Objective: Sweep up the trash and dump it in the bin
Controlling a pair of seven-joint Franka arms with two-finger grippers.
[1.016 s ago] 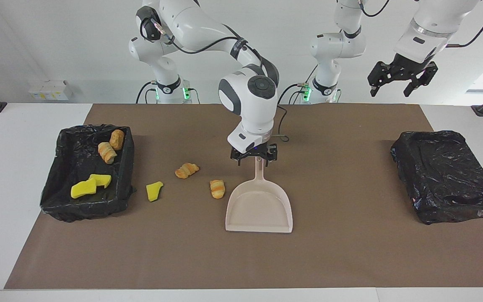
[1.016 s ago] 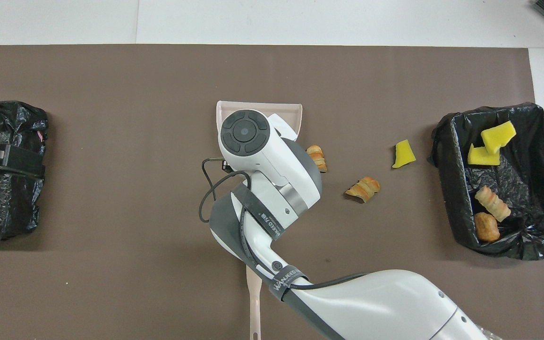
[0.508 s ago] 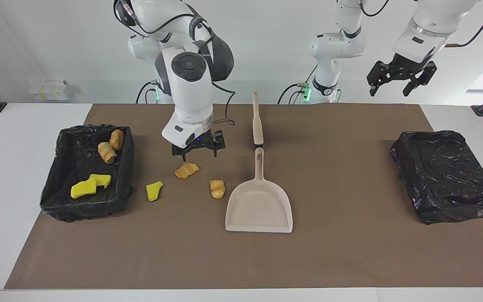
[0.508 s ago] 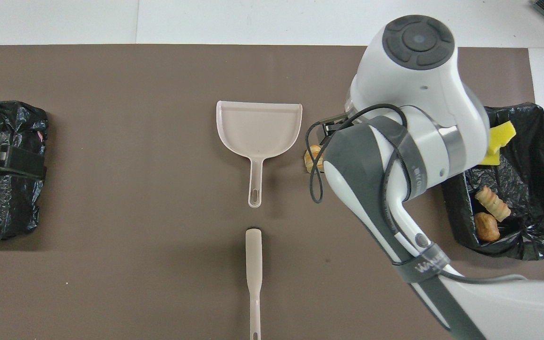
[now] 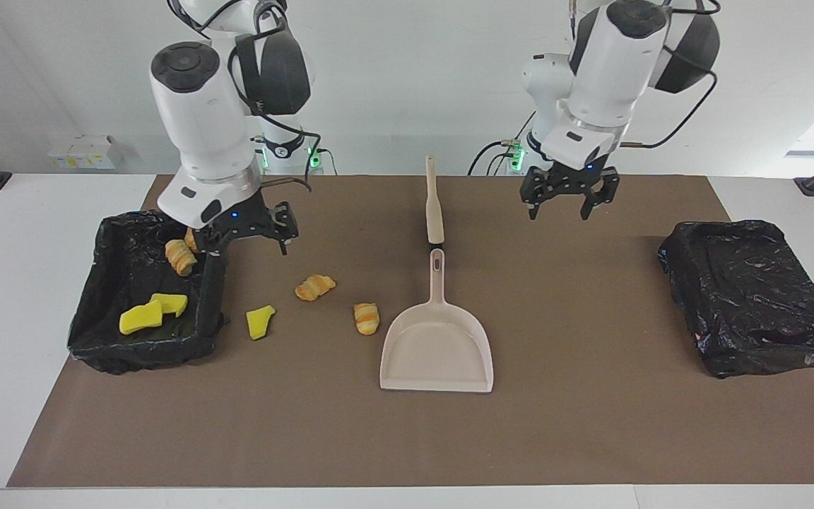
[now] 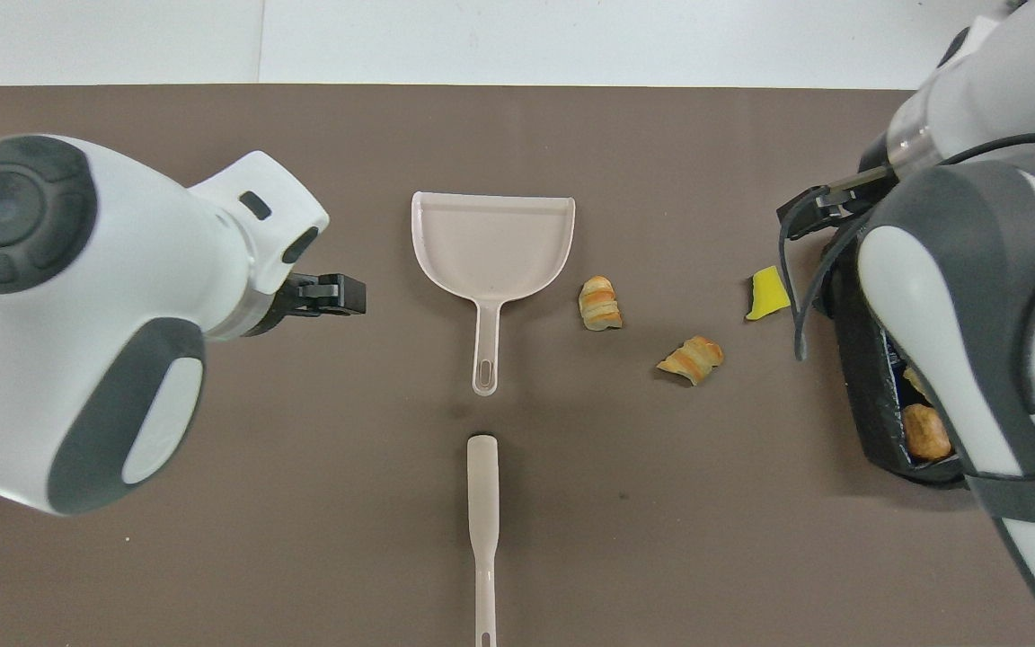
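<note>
Two ridged, golden bread pieces (image 5: 315, 287) and a yellow sponge wedge (image 5: 260, 322) lie beside the smooth beige dustpan (image 5: 437, 345); left claw (image 5: 567, 196) and right claw (image 5: 250, 231) both gape wide, empty.

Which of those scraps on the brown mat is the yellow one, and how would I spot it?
Start at the black-lined bin holding scraps at the right arm's end of the table. Just beside its wall, on the mat, lies the yellow sponge chunk. The two croissant pieces near it are striped golden brown.
</note>
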